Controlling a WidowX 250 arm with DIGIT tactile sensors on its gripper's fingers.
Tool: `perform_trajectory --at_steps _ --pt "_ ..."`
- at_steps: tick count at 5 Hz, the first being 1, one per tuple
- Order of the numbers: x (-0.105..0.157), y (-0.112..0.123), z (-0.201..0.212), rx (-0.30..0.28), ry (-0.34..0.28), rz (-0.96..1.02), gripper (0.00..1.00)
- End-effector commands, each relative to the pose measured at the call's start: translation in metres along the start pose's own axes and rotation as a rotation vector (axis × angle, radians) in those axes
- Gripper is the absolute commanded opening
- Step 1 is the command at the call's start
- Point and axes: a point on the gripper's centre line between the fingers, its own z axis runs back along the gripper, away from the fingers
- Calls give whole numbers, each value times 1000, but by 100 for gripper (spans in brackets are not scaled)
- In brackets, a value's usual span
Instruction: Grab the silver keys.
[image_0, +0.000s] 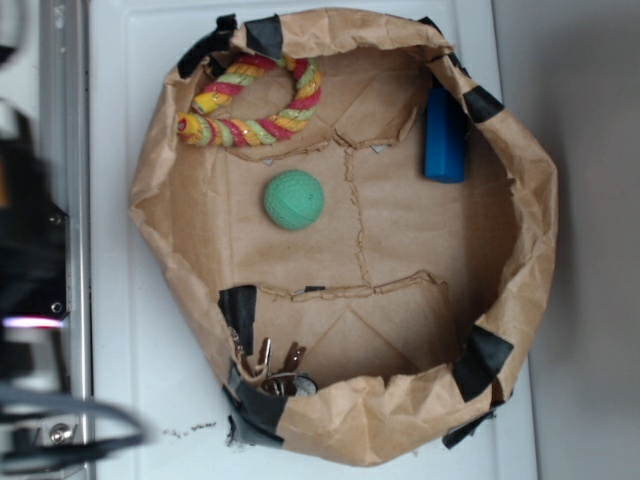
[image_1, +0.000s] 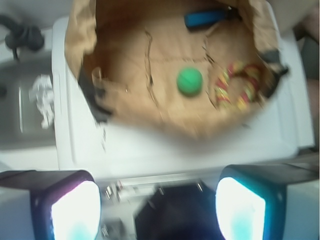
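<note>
In the wrist view, the gripper (image_1: 157, 207) occupies the lower edge of the frame, with its two fingers (image_1: 75, 210) standing far apart and nothing held between them; the jaws are fully spread. The gripper sits beside the white surface (image_1: 150, 150), outside the brown paper bag (image_1: 125, 105), whose walls are rolled down to form an open basin. Strips of black tape (image_0: 485, 360) are fixed at several places on the bag rim. In the exterior view, the silver keys (image_0: 272, 372) lie on the bag floor at the lower left, pressed against the inner wall and just beside a black tape patch; several key blades point upward in the frame from a ring that is partly hidden by the rim. In the wrist view the keys are too blurred to identify. The green ball (image_0: 294, 199) rests near the centre of the bag floor, well apart from the keys and separated from them by a crease in the paper. Beyond the ball, a multicoloured rope ring (image_0: 255, 105) in red, yellow and green lies against the upper left wall. A blue bar (image_0: 444, 140) lies along the upper right wall, apart from the ball and the rope ring.
</note>
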Motion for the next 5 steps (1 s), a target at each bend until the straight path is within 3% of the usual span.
perform_trajectory --at_steps 1,2,3,5 --pt "35 5 -6 -83 -67 -5 100" --pt "24 19 -27 -160 -18 -46 100" --pt "14 20 -47 -179 27 -78 100" --pt "53 8 -53 -209 52 -35 100"
